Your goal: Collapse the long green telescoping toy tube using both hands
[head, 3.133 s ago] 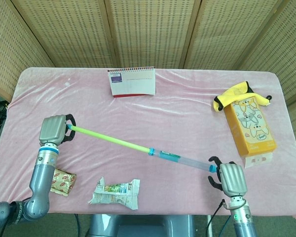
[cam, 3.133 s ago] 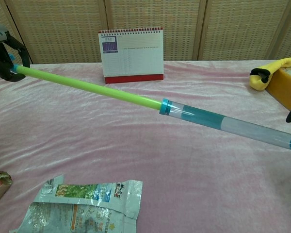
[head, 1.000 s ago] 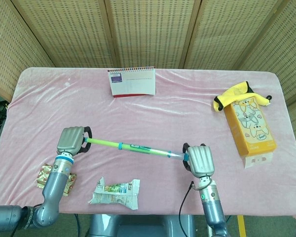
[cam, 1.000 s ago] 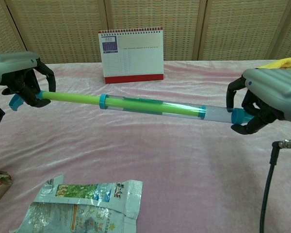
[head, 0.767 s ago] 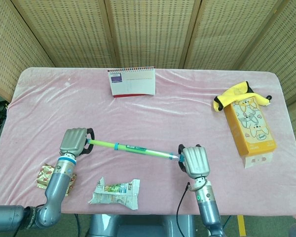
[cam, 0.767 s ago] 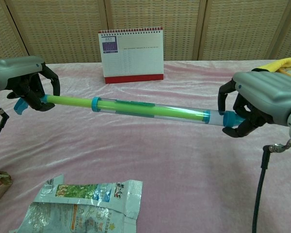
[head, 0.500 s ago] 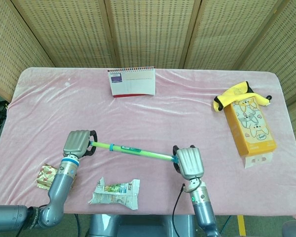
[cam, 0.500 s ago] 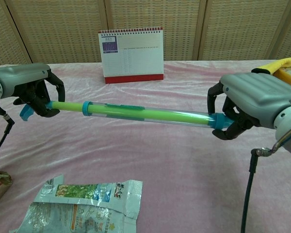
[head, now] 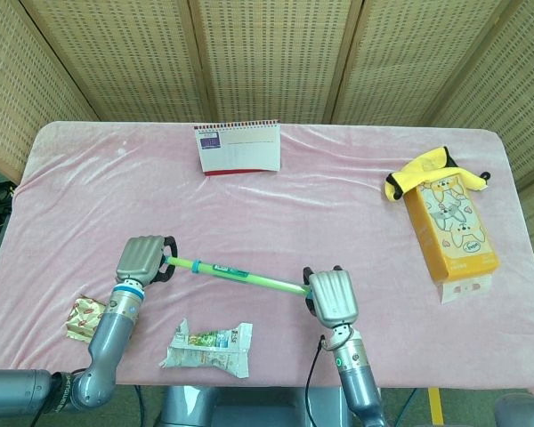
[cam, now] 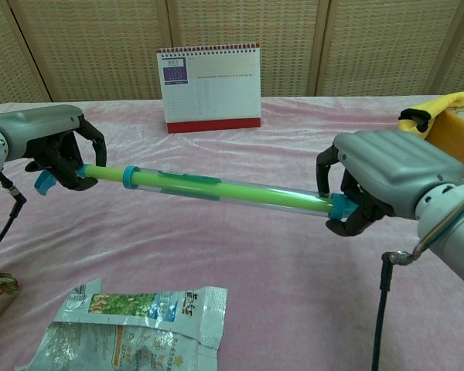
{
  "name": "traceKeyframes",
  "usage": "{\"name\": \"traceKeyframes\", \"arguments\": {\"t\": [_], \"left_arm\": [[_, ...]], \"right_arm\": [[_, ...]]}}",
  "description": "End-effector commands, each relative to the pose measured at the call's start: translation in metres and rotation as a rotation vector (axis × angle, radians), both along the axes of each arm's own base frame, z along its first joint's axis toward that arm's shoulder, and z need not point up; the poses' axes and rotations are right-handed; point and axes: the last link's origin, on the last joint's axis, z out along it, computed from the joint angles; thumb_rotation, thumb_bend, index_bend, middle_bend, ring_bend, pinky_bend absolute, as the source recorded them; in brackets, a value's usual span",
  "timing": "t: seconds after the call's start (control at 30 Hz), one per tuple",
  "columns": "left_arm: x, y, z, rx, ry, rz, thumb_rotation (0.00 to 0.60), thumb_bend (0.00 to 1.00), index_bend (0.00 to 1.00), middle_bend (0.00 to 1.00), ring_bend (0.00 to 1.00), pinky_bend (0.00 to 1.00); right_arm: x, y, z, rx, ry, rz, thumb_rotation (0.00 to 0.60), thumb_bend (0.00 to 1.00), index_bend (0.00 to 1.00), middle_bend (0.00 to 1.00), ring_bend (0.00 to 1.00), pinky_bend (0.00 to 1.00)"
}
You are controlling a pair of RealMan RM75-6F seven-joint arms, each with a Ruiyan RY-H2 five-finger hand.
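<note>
tube [cam: 224,191]: lime green inside a clear sleeve, teal rings and caps
hands [cam: 390,182]: grey shells, black fingers
worktop [head: 338,205]: pink velvety cloth
calendar [head: 238,148]: white page, red base
box [head: 449,224]: orange-yellow with cartoon animals
packet [cam: 135,321]: silver, green print
screen [head: 267,58]: tan weave

A pink-clothed table [head: 338,205] stands before woven wicker screen panels [head: 267,53]

L robot hand [head: 144,259] & R robot hand [head: 330,296] grip green tube [head: 249,277] ends; seems above cloth.
</note>
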Motion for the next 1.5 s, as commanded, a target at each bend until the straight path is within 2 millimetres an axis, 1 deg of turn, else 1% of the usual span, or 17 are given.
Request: {"name": "traceKeyframes", "arguments": {"t": [0.03, 0.2, 0.27, 0.3, 0.33, 0.37, 0.43, 0.5, 0.53, 0.6, 0.63, 0.73, 0.93, 1.07, 1.17, 1.37, 1.5], "left_arm": [[0.001, -0.002, -0.001, -0.004, -0.004, -0.005, 0.600, 0.70, 0.87, 0.96, 0.87, 0.83], [0.001, -0.003, -0.002, -0.008, -0.005, -0.008, 0.600, 0.70, 0.86, 0.96, 0.87, 0.83], [0.000, -0.003, -0.001, -0.005, 0.001, -0.016, 0.600, 0.68, 0.82, 0.93, 0.85, 0.81], [0.000, -0.002, 0.000, -0.003, 0.003, -0.021, 0.600, 0.64, 0.77, 0.88, 0.81, 0.77], [-0.002, -0.002, 0.001, 0.000, 0.005, -0.026, 0.600, 0.61, 0.71, 0.83, 0.77, 0.74], [-0.004, -0.003, 0.002, 0.000, 0.009, -0.027, 0.600, 0.54, 0.61, 0.73, 0.70, 0.68], [-0.009, -0.003, 0.005, -0.009, 0.022, -0.021, 0.600, 0.40, 0.38, 0.48, 0.50, 0.52], [-0.013, -0.003, 0.008, -0.017, 0.040, -0.014, 0.600, 0.31, 0.20, 0.27, 0.30, 0.35], [-0.017, -0.003, 0.012, -0.023, 0.060, -0.007, 0.600, 0.29, 0.16, 0.21, 0.23, 0.30], [-0.023, -0.003, 0.018, -0.027, 0.078, 0.003, 0.600, 0.24, 0.05, 0.04, 0.05, 0.11], [-0.027, -0.003, 0.022, -0.031, 0.082, 0.011, 0.600, 0.22, 0.02, 0.01, 0.01, 0.05], [-0.036, -0.005, 0.030, -0.044, 0.066, 0.037, 0.600, 0.20, 0.00, 0.00, 0.00, 0.00], [-0.056, -0.015, 0.040, -0.037, -0.003, 0.065, 0.600, 0.20, 0.00, 0.00, 0.00, 0.00], [-0.077, -0.050, 0.056, 0.047, -0.099, -0.012, 0.600, 0.20, 0.00, 0.00, 0.00, 0.00], [-0.089, -0.068, 0.061, 0.102, -0.113, -0.081, 0.600, 0.20, 0.00, 0.00, 0.00, 0.00], [-0.119, -0.103, 0.071, 0.237, -0.039, -0.182, 0.600, 0.20, 0.00, 0.00, 0.00, 0.00], [-0.137, -0.121, 0.073, 0.261, -0.002, -0.183, 0.600, 0.20, 0.00, 0.00, 0.00, 0.00]], "right_arm": [[-0.001, 0.001, -0.002, 0.002, -0.002, -0.005, 0.600, 0.48, 0.69, 0.99, 0.95, 0.59], [-0.002, 0.001, -0.004, 0.000, 0.003, -0.002, 0.600, 0.48, 0.68, 0.99, 0.95, 0.59], [-0.002, 0.000, -0.004, -0.003, 0.003, -0.002, 0.600, 0.47, 0.62, 0.95, 0.91, 0.58], [-0.003, 0.000, -0.004, -0.004, 0.002, -0.001, 0.600, 0.46, 0.59, 0.92, 0.89, 0.58], [-0.003, -0.001, -0.003, -0.007, 0.002, 0.003, 0.600, 0.44, 0.53, 0.86, 0.83, 0.55], [-0.004, -0.002, -0.003, -0.011, 0.005, 0.007, 0.600, 0.41, 0.47, 0.77, 0.75, 0.50], [-0.007, -0.004, -0.002, -0.015, 0.018, 0.011, 0.600, 0.37, 0.37, 0.61, 0.61, 0.39], [-0.010, -0.006, -0.001, -0.022, 0.030, 0.010, 0.600, 0.33, 0.27, 0.45, 0.46, 0.28], [-0.013, -0.007, 0.000, -0.027, 0.042, 0.007, 0.600, 0.32, 0.23, 0.37, 0.39, 0.23], [-0.018, -0.010, 0.003, -0.035, 0.057, -0.004, 0.600, 0.30, 0.17, 0.24, 0.25, 0.16], [-0.022, -0.011, 0.004, -0.036, 0.063, -0.012, 0.600, 0.29, 0.15, 0.19, 0.20, 0.13], [-0.031, -0.014, 0.008, -0.041, 0.063, -0.037, 0.600, 0.29, 0.14, 0.13, 0.13, 0.09], [-0.052, -0.013, 0.023, -0.066, 0.055, -0.061, 0.600, 0.28, 0.13, 0.09, 0.09, 0.07], [-0.089, 0.010, 0.049, -0.067, -0.008, -0.042, 0.600, 0.27, 0.13, 0.02, 0.01, 0.04], [-0.106, 0.021, 0.059, -0.056, -0.025, -0.008, 0.600, 0.27, 0.13, 0.00, 0.00, 0.01], [-0.146, 0.049, 0.080, -0.058, -0.064, 0.014, 0.600, 0.25, 0.09, 0.00, 0.00, 0.00], [-0.166, 0.059, 0.092, -0.087, -0.067, 0.042, 0.600, 0.25, 0.05, 0.00, 0.00, 0.00]]}}
